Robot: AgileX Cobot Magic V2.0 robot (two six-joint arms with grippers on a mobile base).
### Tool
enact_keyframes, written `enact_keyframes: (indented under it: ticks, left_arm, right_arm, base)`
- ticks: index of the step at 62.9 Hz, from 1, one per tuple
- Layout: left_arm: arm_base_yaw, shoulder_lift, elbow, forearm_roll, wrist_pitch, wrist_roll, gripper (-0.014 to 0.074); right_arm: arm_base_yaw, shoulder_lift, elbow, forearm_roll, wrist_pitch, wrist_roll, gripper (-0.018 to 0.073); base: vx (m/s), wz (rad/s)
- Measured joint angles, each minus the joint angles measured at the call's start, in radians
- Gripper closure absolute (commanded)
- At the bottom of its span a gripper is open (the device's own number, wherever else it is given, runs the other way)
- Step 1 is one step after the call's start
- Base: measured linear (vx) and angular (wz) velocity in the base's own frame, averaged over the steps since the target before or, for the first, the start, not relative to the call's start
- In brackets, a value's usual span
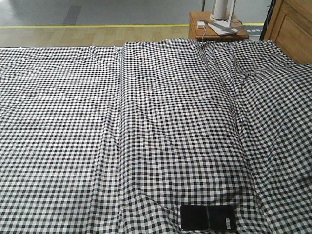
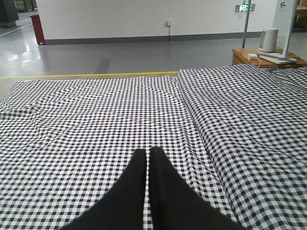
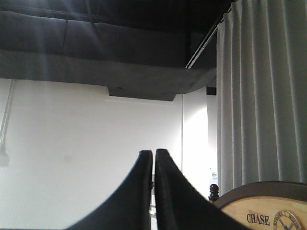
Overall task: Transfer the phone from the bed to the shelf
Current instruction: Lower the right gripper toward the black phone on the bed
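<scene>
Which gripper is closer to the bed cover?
Left, probably: the left gripper points low across the bed; the right gripper aims upward at a wall, bed unseen.

Glossy black phone (image 1: pixel 208 217) with white sticker, black-and-white gingham bed (image 1: pixel 146 136), brown wooden nightstand (image 1: pixel 197 30)

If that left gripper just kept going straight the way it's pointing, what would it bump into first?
Probably the bed: the left gripper, shut, points low across it, and nothing else lies ahead. Depth is unclear, so it might just skim over the top.
</scene>
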Motion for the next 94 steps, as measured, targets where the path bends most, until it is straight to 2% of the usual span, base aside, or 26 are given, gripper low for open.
enact_keyframes:
  ticks: [9,21,39,50,58,62,80,94]
  left_arm:
    - [0.0,0.0,0.0,0.0,0.0,0.0,0.0595]
    - [0.0,0.0,0.0,0.0,0.0,0.0,0.0595]
    - [0.0,0.0,0.0,0.0,0.0,0.0,0.0595]
    - [0.0,0.0,0.0,0.0,0.0,0.0,0.0595]
    - [0.0,0.0,0.0,0.0,0.0,0.0,0.0595]
    - [0.0,0.0,0.0,0.0,0.0,0.0,0.0595]
    - [0.0,0.0,0.0,0.0,0.0,0.0,0.0595]
    - [0.0,0.0,0.0,0.0,0.0,0.0,0.0595]
  right_arm:
    - [0.0,0.143,-0.174,0.0,0.122,0.011,0.0564]
    - [0.0,0.375,-0.337,0.0,0.382,0.015,0.0564]
    - [0.0,0.667,-0.358,0.0,0.684,0.016,0.0547]
    - [0.0,0.819,-0.358,0.0,0.83,0.016,0.0497]
    - [0.0,0.903,-0.358,0.0,0.897,0.015,0.0399]
    - [0.0,0.934,-0.358,0.0,0.911,0.015,0.0317]
    - [0.0,0.98,-0.358,0.0,0.917,0.015,-0.0172]
    - [0.0,0.98,-0.358,0.0,0.916,0.016,-0.015]
  base:
    - [0.0,0.0]
    - [0.0,0.0]
    - [0.0,0.0]
    - [0.0,0.0]
    - [0.0,0.0]
    - [0.0,0.0]
    - [0.0,0.0]
    - [0.0,0.0]
